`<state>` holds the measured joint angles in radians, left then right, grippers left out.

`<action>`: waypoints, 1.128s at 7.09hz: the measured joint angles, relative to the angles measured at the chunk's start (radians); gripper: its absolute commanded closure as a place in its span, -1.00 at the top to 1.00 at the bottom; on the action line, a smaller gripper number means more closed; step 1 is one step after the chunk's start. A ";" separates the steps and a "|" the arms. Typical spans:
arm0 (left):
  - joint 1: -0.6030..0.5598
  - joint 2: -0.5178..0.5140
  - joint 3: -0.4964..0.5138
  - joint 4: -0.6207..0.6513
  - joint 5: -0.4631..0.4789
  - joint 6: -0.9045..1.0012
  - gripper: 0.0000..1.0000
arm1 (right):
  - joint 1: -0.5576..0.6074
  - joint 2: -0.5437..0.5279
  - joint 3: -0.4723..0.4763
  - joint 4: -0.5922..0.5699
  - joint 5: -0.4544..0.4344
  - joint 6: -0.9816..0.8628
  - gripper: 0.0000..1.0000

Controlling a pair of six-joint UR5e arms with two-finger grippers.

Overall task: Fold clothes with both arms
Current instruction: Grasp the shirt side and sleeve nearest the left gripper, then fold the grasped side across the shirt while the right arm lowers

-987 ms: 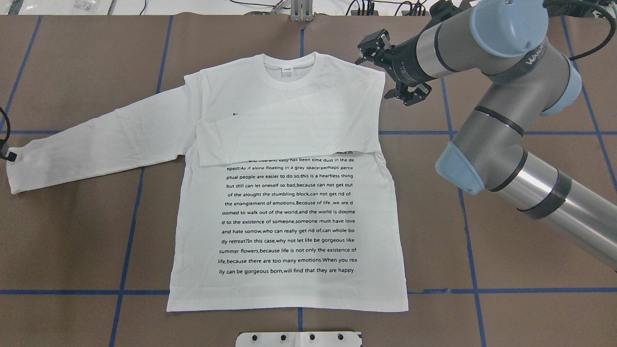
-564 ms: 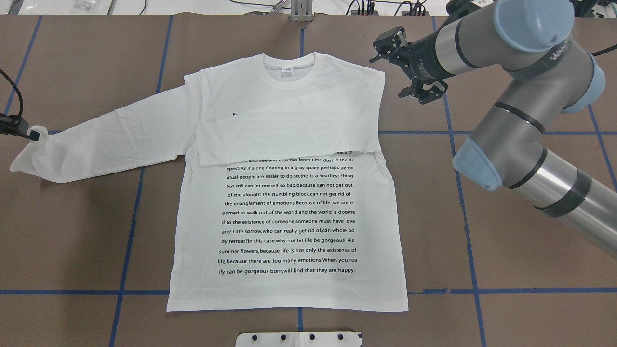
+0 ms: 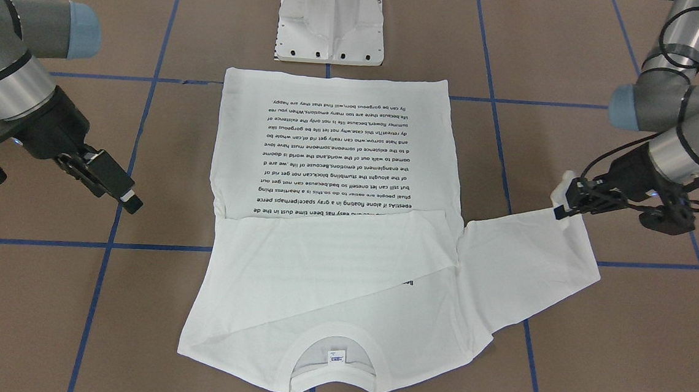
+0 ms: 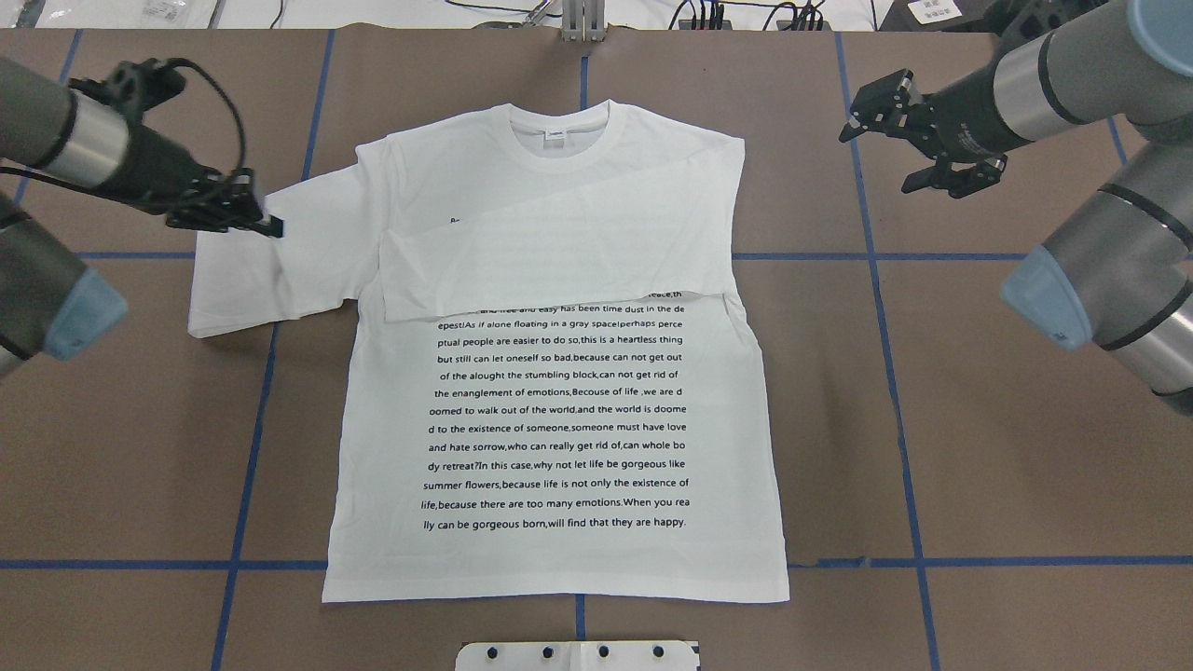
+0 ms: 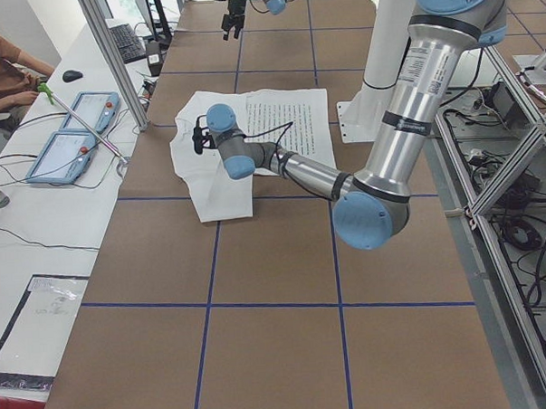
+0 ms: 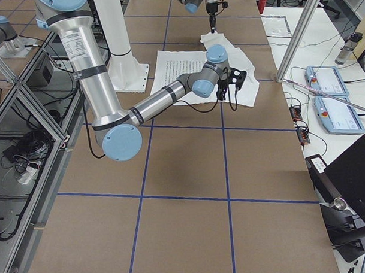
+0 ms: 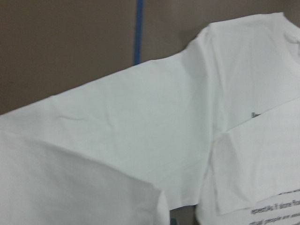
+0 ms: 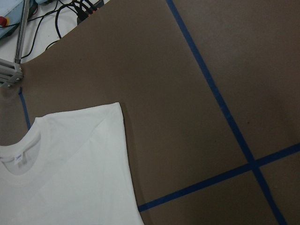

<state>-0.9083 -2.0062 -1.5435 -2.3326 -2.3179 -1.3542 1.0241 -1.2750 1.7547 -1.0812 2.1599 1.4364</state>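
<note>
The white long-sleeved T-shirt (image 4: 559,419) lies flat, print up, with its collar (image 4: 557,130) at the far side. One sleeve lies folded across the chest (image 4: 559,261). The other sleeve (image 4: 280,275) is doubled back on itself, and my left gripper (image 4: 268,225) is shut on its cuff, held above the middle of the sleeve; the front-facing view shows that grip at the left gripper (image 3: 561,206). My right gripper (image 4: 873,163) hangs open and empty over bare table, well to the right of the shirt's shoulder. The left wrist view shows the sleeve, bare table and part of the shirt body.
The white pedestal base (image 3: 331,22) stands just past the shirt's hem. Blue tape lines (image 4: 895,373) cross the brown table. A person (image 5: 4,71) sits at a side table with tablets (image 5: 70,132) beyond the table's far edge.
My left gripper has lifted the sleeve cuff and carried it right, toward the shirt body, doubling the sleeve over. My right arm has drawn further right, away from the shirt.
</note>
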 measured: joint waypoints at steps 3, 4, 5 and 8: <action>0.161 -0.420 0.222 -0.003 0.242 -0.264 -1.00 | 0.029 -0.066 0.003 0.002 0.007 -0.107 0.99; 0.229 -0.528 0.322 -0.014 0.352 -0.277 -1.00 | 0.035 -0.082 0.007 0.006 0.009 -0.117 0.99; 0.299 -0.589 0.392 -0.040 0.457 -0.279 -1.00 | 0.042 -0.099 0.010 0.015 0.009 -0.131 0.99; 0.387 -0.644 0.507 -0.118 0.584 -0.280 -0.93 | 0.046 -0.115 0.009 0.025 0.008 -0.150 0.99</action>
<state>-0.5209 -2.6504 -1.0360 -2.4508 -1.7341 -1.6337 1.0704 -1.3904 1.7637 -1.0559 2.1676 1.2869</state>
